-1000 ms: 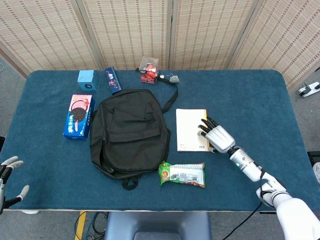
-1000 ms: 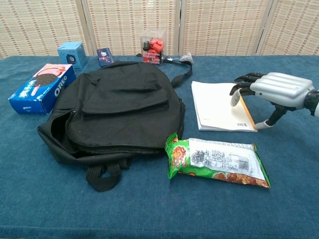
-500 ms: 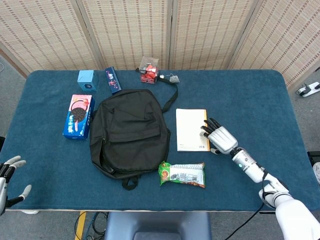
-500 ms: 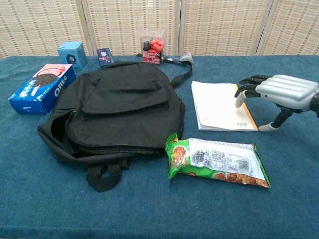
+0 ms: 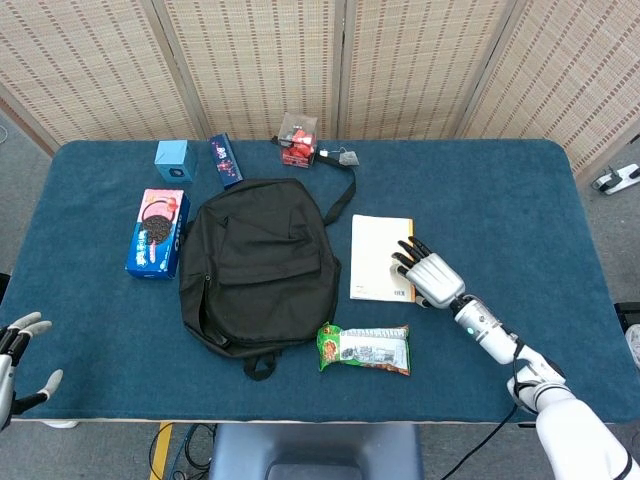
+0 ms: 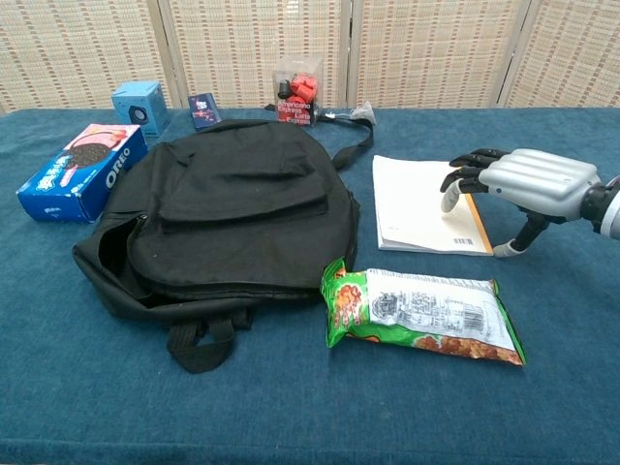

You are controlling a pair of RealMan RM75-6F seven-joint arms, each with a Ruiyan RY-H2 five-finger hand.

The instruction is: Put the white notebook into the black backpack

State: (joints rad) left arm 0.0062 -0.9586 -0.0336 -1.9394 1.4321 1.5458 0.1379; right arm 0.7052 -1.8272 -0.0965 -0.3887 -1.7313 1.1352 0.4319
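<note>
Task barely begun. Notebook is seen flat on the table, right of centre, just beside the backpack, not in it. Right hand is poised over the notebook's near right corner, fingers spread and curved down over the cover, thumb down on the cloth off its edge; nothing is gripped, and contact cannot be told. Left hand is parked at the near left edge, fingers apart, nothing held. Backpack lies flat; an opening is visible at its near left side. Left: gripping, lifting, opening, inserting.
</note>
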